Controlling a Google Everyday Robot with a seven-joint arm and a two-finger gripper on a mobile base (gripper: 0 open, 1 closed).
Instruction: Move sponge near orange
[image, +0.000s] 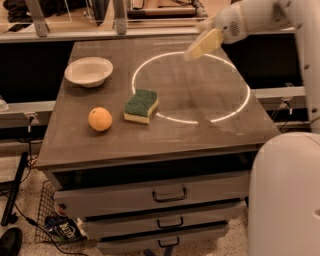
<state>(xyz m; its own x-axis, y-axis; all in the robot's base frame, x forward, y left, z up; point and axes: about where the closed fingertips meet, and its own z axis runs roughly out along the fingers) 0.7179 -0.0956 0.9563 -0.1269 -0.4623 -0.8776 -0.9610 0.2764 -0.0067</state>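
Note:
The sponge (141, 105), dark green top over pale yellow foam, lies flat on the brown tabletop (170, 130). The orange (100, 119) sits just to its left, a small gap between them. My gripper (200, 48) hangs in the air over the back right of the table, well above and to the right of the sponge. It holds nothing.
A pale shallow bowl (89, 71) stands at the back left of the table. A bright ring of light (235, 111) lies on the tabletop to the right of the sponge. Drawers (169, 194) are below the front edge. My white base (285, 200) fills the lower right.

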